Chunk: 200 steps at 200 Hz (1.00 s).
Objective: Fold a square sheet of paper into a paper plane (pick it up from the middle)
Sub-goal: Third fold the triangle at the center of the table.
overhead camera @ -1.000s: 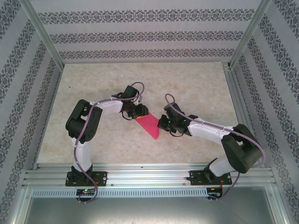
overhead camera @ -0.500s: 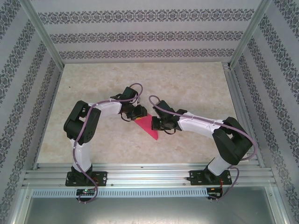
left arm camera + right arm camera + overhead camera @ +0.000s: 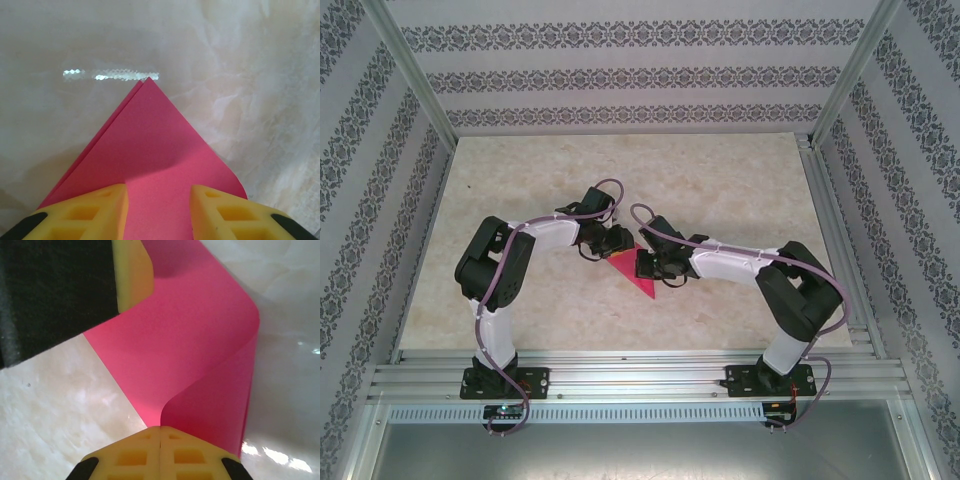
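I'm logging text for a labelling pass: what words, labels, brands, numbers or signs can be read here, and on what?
No readable text.
The thin magenta-red folded sheet of paper is plain; the pale marbled tabletop is unmarked; the striped wall covering carries ornament, not letters.
Any print on the small circuit board by the left arm's base is too small to read.

Looks like a robotics lab booth: aluminium frame [image 3: 640,372] around a marble-patterned table [image 3: 720,180], printed wallpaper panels [image 3: 620,80] for walls, two robot arms [image 3: 500,275] bolted on.
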{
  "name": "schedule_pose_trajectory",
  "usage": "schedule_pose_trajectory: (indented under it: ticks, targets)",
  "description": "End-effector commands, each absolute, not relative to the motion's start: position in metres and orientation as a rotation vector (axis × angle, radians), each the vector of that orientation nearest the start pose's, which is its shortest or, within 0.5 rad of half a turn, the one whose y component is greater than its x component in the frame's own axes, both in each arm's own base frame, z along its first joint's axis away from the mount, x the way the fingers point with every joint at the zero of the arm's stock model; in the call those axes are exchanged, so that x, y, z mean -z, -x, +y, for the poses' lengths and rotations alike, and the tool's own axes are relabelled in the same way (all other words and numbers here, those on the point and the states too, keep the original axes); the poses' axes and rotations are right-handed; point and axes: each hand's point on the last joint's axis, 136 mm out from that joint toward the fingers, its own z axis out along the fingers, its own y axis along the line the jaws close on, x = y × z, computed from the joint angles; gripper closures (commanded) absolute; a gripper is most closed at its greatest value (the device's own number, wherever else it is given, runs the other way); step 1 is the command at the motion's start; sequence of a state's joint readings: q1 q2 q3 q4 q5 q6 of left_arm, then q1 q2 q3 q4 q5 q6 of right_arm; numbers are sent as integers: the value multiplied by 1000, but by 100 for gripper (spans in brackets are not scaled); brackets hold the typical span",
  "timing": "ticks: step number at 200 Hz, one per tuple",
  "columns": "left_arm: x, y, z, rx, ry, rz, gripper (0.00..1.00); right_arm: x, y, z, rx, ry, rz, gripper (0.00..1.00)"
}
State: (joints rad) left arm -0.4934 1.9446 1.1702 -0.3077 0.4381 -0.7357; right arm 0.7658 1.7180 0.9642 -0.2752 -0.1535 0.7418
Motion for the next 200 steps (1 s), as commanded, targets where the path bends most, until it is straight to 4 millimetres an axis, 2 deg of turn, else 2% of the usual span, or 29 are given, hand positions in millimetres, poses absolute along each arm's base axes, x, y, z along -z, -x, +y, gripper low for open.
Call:
schedule_pose_trajectory:
  ticks: [1,54,82,112,159,200]
  targets:
    - [-33,-354,-275,923,188,2815,60,-49,-286,317,-776,37,2726,100]
    - [-36,-355,-275,928,185,2810,60,-34,-285,311,-726,33,2760,100]
    - [-45,-356,-280,962,163,2794,59,-29,-275,304,-686,54,2792,100]
    - [-59,-359,-283,989,143,2768,56,-29,-277,293,-584,96,2801,100]
    - [-74,-360,-283,1004,149,2732,53,-24,-275,294,-578,132,2816,100]
    - [-76,-356,-278,996,189,2731,55,-22,-278,302,-643,94,2811,100]
